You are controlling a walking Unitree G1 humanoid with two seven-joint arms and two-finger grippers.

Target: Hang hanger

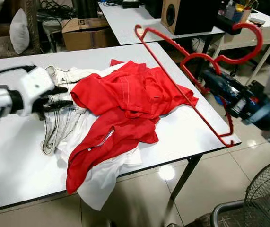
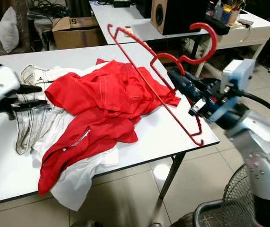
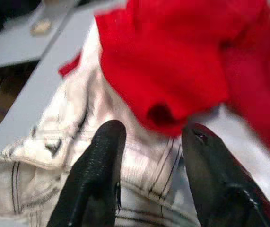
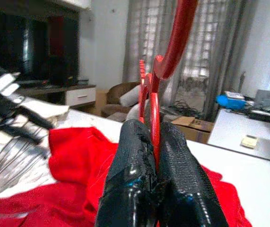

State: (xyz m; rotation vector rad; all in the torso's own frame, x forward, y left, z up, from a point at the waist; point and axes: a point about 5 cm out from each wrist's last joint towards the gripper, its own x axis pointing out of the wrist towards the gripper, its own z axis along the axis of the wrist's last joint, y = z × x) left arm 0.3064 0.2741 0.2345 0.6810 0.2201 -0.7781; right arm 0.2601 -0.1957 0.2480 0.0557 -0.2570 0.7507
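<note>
Left gripper (image 1: 61,97): black fingers (image 3: 97,175) spread apart, grasping nothing, hovering just over the white striped garment (image 1: 61,120) at the table's left side.
Garment pile: red shirt (image 1: 125,106) lying crumpled across white clothing on the white table (image 1: 12,161), near the front edge.
Red hanger (image 2: 161,71): lifted clear above the table's right end, hook uppermost, tilted.
Right gripper (image 2: 184,87): clenched on the hanger near its neck.
Step in hand: likely hanger picked up, garment not yet on it.
Next move: probably threading the hanger into the shirt's neck, left fingers steadying the cloth.
</note>
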